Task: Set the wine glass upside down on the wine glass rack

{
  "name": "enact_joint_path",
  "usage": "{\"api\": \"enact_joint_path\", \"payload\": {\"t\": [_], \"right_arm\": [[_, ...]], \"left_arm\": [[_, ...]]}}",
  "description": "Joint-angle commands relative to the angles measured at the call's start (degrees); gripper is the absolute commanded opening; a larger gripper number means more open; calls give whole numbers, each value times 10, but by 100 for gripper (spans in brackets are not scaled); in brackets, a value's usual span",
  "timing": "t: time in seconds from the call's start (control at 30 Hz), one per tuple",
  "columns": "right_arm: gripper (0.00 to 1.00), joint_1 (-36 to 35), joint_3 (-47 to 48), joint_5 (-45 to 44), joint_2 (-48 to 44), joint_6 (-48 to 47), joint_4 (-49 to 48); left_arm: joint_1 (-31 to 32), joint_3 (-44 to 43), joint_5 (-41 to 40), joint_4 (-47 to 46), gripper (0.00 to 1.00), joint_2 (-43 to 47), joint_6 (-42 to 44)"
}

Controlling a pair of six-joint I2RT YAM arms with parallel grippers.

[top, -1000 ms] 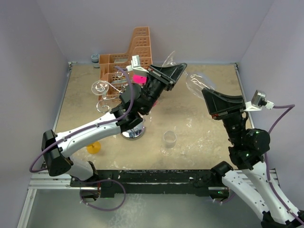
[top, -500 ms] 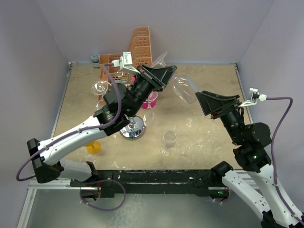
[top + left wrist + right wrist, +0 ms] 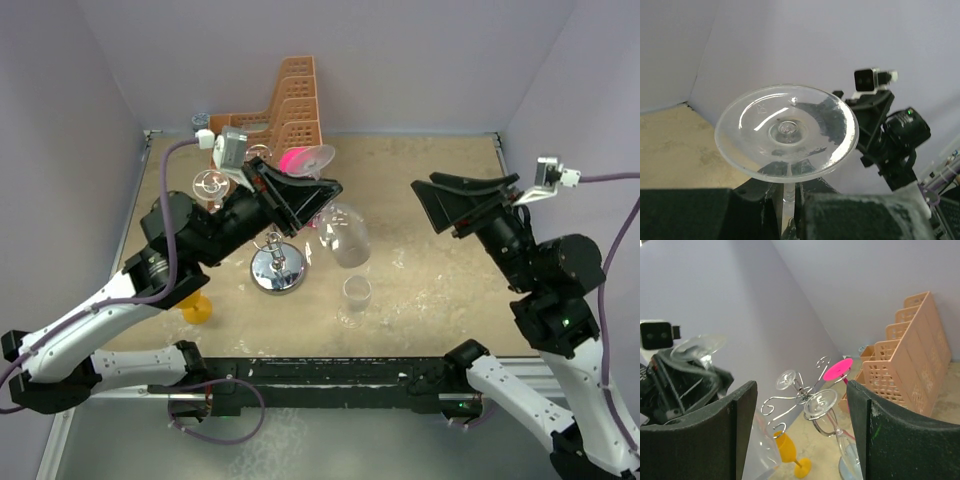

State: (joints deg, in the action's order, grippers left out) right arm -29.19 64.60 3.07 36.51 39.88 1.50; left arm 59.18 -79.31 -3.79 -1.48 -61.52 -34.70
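Aloft, wine glass (image 3: 343, 238) upside down in left jaws

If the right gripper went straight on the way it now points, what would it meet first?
Probably the wine glass rack with its hanging clear glasses, centred ahead of the right gripper in its wrist view; depth is unclear.

I'm holding my left arm (image 3: 120, 300) stretched forward, left tool (image 3: 318, 197) clamping the wine glass (image 3: 345, 238) stem. My right tool (image 3: 452, 200) is hovering high, fingers (image 3: 890, 440) spread wide.
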Motion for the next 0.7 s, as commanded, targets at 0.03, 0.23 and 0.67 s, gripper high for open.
{"api": "enact_joint_path", "payload": {"t": [0.03,0.23,0.67], "right_arm": [[73,2,60,79,76,-20,-3],[73,2,55,170,118,5,-58],[72,-16,-32,314,166,119,-226]], "left_arm": [[0,47,65,19,0,75,106],[1,101,66,66,0,127,164],[1,153,97,137,0,140,188]]}}
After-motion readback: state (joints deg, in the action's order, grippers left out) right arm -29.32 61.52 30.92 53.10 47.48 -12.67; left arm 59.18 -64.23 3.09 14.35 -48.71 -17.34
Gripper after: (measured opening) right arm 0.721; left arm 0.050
